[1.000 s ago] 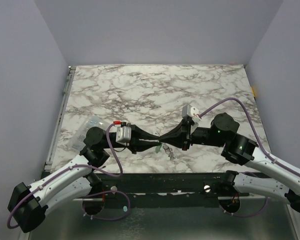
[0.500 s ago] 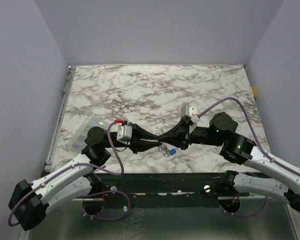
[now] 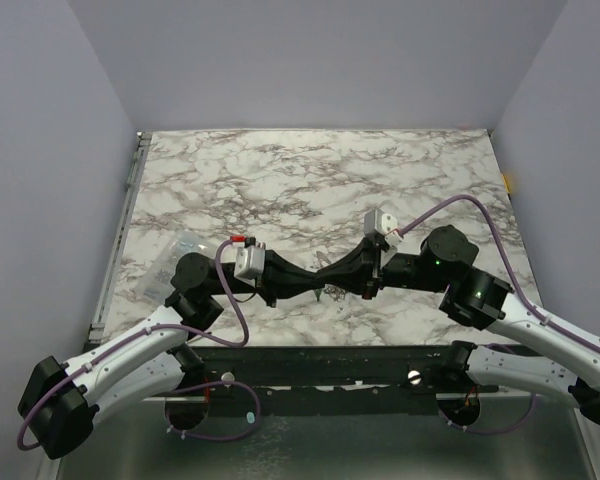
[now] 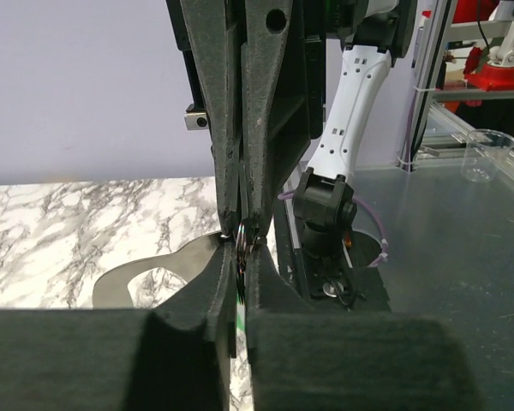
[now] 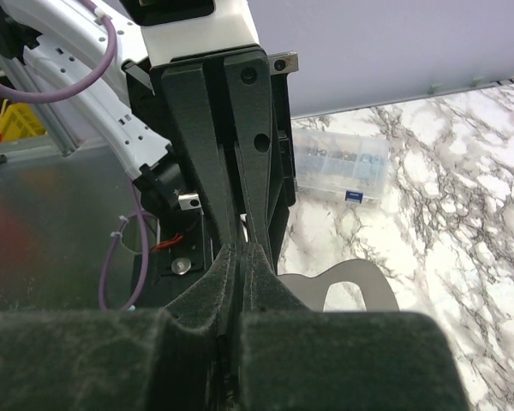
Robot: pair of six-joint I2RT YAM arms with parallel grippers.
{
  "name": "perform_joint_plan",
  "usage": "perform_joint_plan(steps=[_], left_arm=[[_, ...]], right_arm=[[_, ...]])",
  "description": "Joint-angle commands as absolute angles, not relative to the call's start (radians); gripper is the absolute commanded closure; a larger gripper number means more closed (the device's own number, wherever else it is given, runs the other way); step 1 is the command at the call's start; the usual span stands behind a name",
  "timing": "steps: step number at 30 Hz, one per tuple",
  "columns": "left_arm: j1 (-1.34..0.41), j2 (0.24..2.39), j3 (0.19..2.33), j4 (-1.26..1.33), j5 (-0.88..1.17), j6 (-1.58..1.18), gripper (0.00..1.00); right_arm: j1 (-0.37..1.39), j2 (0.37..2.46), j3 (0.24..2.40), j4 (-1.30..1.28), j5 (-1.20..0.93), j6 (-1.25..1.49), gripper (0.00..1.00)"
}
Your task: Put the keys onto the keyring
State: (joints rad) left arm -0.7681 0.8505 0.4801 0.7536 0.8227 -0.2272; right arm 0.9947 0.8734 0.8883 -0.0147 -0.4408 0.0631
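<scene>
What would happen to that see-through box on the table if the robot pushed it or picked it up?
The box looks flat and clear, so it is probably light and would likely slide across the smooth marble table rather than tip. Its rigid plastic suggests it would keep its shape if lifted by one edge.

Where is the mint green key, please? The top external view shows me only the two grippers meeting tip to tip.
Observer: In the left wrist view a green sliver, likely the mint green key, sits in the narrow gap between the fingers of the left gripper.
Operator: And the keyring?
Observer: The silvery keyring sits exactly where both grippers' tips meet.
Operator: Is the other one open?
Observer: No, the right gripper looks shut in its own wrist view.
</scene>
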Motion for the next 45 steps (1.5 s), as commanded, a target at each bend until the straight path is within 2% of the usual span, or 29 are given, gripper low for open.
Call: perform_joint_plan(steps=[1,8,11,17,22,24,30,34,38,45], left_arm=[[-0.773,0.855,0.474,0.795,0.813,-0.265,1.00],[-0.772,0.855,0.460,0.816,0.792,-0.279,1.00],[-0.772,0.865,0.459,0.815,0.792,-0.276,1.00],[-0.772,0.871,0.462,0.768,0.790,-0.243,1.00],[-0.776,0.876,0.474,0.687,0.787,-0.204,1.00],[-0.785,0.888,0.482,0.648,0.789,-0.191,1.00],[-0.827,0.927,0.511,0.520,0.770,-0.124,1.00],[-0.836,0.940,0.521,0.493,0.759,-0.115,1.00],[-0.841,0.943,0.523,0.474,0.746,-0.100,1.00],[-0.849,0.943,0.528,0.450,0.733,-0.080,1.00]], right_arm=[[0.997,0.868,0.882,0.074,-0.482,0.077,0.99],[0.997,0.851,0.893,0.017,-0.437,0.054,0.99],[0.997,0.827,0.909,-0.051,-0.382,0.035,0.86],[0.997,0.838,1.010,-0.245,-0.308,-0.039,0.51],[0.997,0.890,1.140,-0.466,-0.322,-0.121,0.38],[0.997,0.935,1.212,-0.593,-0.344,-0.165,0.38],[0.997,1.090,1.386,-0.900,-0.343,-0.233,0.46],[0.997,1.128,1.393,-0.935,-0.349,-0.218,0.47],[0.997,1.165,1.389,-0.940,-0.381,-0.200,0.55],[0.998,1.216,1.373,-0.909,-0.408,-0.188,0.60]])
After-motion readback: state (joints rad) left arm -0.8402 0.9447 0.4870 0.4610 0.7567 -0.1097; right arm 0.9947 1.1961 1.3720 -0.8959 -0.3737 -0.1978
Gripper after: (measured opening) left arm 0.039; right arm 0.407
